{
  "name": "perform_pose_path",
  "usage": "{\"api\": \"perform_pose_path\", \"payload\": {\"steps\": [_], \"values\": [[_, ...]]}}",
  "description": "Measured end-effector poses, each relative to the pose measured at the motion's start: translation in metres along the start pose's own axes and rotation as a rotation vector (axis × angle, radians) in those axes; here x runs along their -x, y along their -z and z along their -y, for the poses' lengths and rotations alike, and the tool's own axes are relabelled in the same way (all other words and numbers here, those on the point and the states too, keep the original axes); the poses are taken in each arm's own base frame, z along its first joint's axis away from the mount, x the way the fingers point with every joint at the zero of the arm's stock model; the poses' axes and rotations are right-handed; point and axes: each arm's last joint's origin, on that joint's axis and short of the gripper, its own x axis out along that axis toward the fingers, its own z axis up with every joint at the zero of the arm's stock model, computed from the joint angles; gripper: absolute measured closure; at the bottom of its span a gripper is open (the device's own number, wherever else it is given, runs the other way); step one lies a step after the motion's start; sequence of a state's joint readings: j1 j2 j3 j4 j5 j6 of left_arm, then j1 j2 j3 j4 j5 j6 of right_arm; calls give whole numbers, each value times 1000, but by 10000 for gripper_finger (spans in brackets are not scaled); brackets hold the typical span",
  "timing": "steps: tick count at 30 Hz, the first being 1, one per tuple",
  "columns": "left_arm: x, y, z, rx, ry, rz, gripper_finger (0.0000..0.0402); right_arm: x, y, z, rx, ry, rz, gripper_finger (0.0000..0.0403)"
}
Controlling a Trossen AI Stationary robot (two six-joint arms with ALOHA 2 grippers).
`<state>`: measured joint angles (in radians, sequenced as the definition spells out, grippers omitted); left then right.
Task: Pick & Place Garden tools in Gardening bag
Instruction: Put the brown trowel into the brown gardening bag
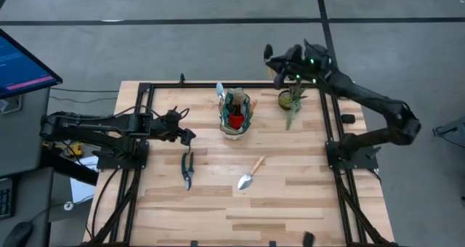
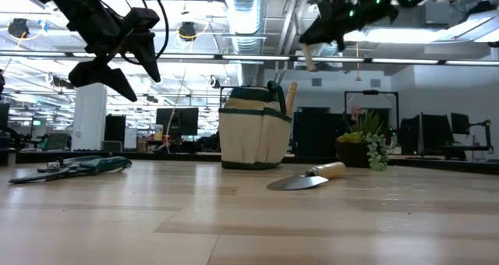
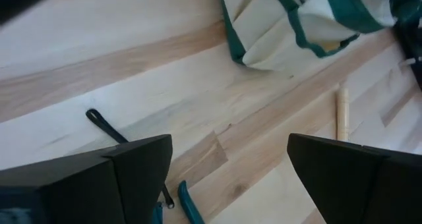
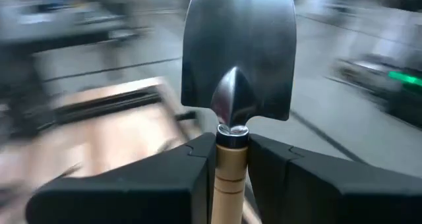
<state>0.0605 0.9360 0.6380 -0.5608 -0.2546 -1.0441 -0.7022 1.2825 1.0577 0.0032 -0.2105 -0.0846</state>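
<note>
The light wooden table (image 1: 290, 196) carries the gardening bag (image 1: 236, 114) and a small potted plant (image 1: 292, 100) (both toward its far edge). Pruning shears (image 1: 187, 168) and a trowel (image 1: 250, 173) lie flat nearer the middle.

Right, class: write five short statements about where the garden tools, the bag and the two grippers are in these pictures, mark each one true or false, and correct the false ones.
1. The right gripper is shut on a trowel. True.
2. The pruning shears are inside the gardening bag. False: they lie flat on the table, on the left arm's side of the bag.
3. The left gripper is open and holds nothing. True.
4. No trowel lies on the table. False: a second trowel lies flat in front of the bag.
5. The gardening bag has tipped over. False: it stands upright, with handles sticking out of its top.
</note>
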Motion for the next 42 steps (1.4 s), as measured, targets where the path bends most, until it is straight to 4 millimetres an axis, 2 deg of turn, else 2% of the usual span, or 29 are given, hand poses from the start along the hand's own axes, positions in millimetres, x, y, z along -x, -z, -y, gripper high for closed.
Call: {"api": "perform_pose_path", "payload": {"steps": [4,9,15,21,27,35,42], "values": [[0,-1,0,1,-13,30,108,-27,17,24,36,-220,47,351],[0,-2,0,12,-18,53,108,-62,45,42,20,-365,86,351],[0,-3,1,17,-9,60,108,-95,76,44,-35,-493,101,351],[0,-3,2,20,-5,72,108,-117,102,43,-101,-555,100,351],[0,-4,2,23,-5,87,108,-127,112,37,-118,-596,99,351],[0,-5,2,26,-19,128,108,-127,114,38,-114,-593,91,351],[0,-6,3,29,-18,139,108,-130,120,27,-64,-618,44,351]]}}
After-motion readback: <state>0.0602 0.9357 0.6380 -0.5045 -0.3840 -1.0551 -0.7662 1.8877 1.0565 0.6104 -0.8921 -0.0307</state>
